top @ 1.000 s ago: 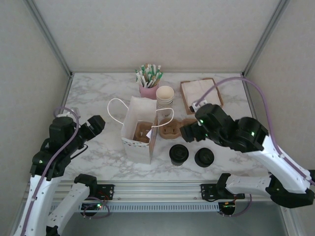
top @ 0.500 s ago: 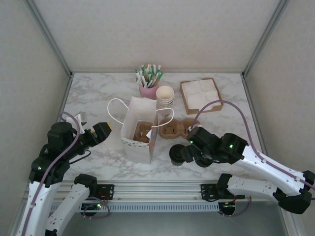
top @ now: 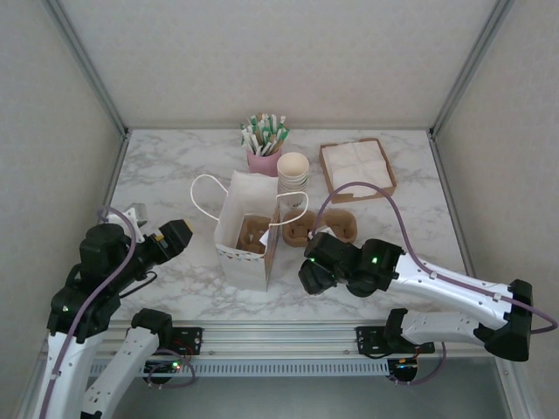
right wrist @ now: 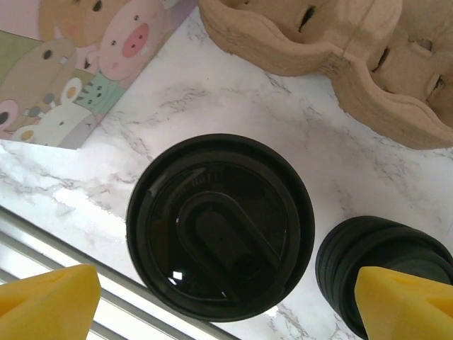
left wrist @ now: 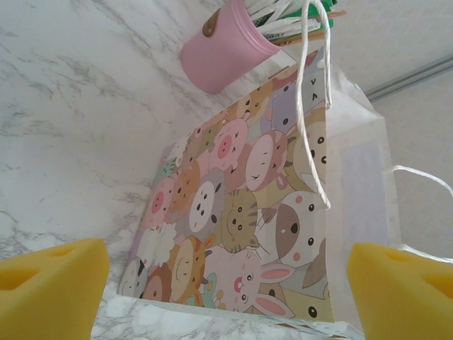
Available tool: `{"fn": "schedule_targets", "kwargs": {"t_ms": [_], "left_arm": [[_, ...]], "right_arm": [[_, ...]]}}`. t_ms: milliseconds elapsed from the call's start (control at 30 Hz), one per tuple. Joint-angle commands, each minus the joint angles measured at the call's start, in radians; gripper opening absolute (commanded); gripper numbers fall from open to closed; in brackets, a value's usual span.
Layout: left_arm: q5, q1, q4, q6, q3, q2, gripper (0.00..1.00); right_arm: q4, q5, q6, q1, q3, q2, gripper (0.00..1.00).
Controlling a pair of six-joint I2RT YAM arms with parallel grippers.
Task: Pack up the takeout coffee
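Observation:
The takeout coffee (right wrist: 220,227), seen from above as a round black lid, stands on the marble directly below my right gripper (right wrist: 226,306). That gripper is open, its yellow pads (right wrist: 48,304) wide apart on either side of the lid and touching nothing. In the top view my right gripper (top: 312,273) hangs low just right of the paper bag (top: 247,244) and covers the cup. The bag stands upright and open, with a brown carrier (top: 253,236) inside. My left gripper (top: 177,232) is open and faces the bag's cartoon-animal side (left wrist: 241,219) from a short distance.
A stack of loose black lids (right wrist: 386,273) sits close to the coffee's right. A second cardboard carrier (top: 336,225) lies behind it. Further back are a pink cup of stir sticks (top: 264,144), stacked cream cups (top: 293,170) and a napkin tray (top: 355,168). The table's front rail (right wrist: 42,244) is close.
My right arm has swung down and left, from above the carrier to low over the lidded cup. My left gripper has shifted slightly and still points at the bag.

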Motion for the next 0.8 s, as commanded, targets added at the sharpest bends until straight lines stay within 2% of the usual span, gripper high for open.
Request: {"fn": "schedule_targets", "kwargs": {"t_ms": [0,267,333,500,767], "left_arm": [[-0.036,-0.008,-0.026,-0.014,0.021,-0.007,0.86],[0.01,-0.007,-0.02,-0.029,-0.029,0.004,0.83],[-0.008,-0.007,-0.032,-0.038,-0.052,-0.004,0.82],[-0.058,-0.008,-0.031,-0.069,-0.133,-0.046,0.77],[-0.067,-0.008,0.004,-0.086,-0.236,-0.039,0.7]], "right_arm": [[0.023,0.032,0.068,0.01,-0.024,0.017,0.92],[0.063,0.035,0.086,0.01,-0.043,0.052,0.89],[0.069,0.031,0.087,0.01,-0.041,0.058,0.88],[0.084,0.041,0.098,0.01,-0.051,0.067,0.78],[0.063,0.05,0.114,0.009,-0.05,0.086,0.83]]}}
